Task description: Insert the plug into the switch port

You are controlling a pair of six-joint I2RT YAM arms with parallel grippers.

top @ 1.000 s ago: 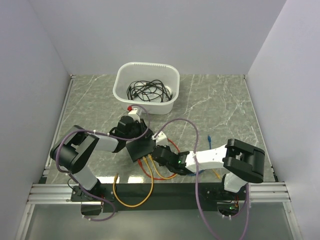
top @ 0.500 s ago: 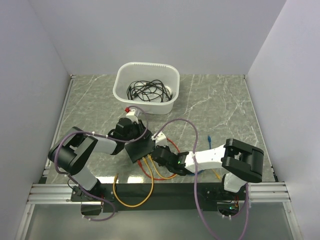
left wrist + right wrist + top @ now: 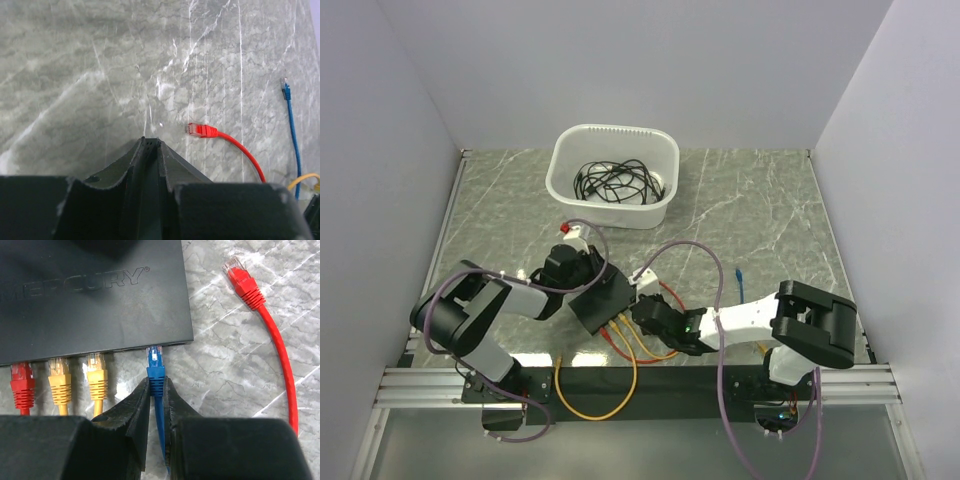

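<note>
The black switch [image 3: 90, 295] lies flat with its port edge facing my right gripper [image 3: 156, 382]. That gripper is shut on the boot of a blue plug [image 3: 155, 371]. The plug's clear tip sits at a port mouth, to the right of two yellow plugs [image 3: 96, 371] and a red plug [image 3: 22, 382] that are in ports. I cannot tell how deep the tip sits. My left gripper [image 3: 151, 142] is part open at the switch's far edge [image 3: 150, 146], seen end-on. In the top view the switch [image 3: 603, 300] sits between the left gripper [image 3: 582, 283] and the right gripper [image 3: 642, 315].
A loose red plug [image 3: 242, 282] and its cable lie right of the switch, also in the left wrist view [image 3: 200, 130]. A blue cable [image 3: 290, 115] lies further right. A white tub [image 3: 560, 165] of black cables stands behind. Yellow cables [image 3: 595, 405] loop over the near edge.
The switch and the left gripper have shifted slightly towards the near edge. The right gripper has kept its hold on the blue plug, and the left arm has drawn a little to the left.
</note>
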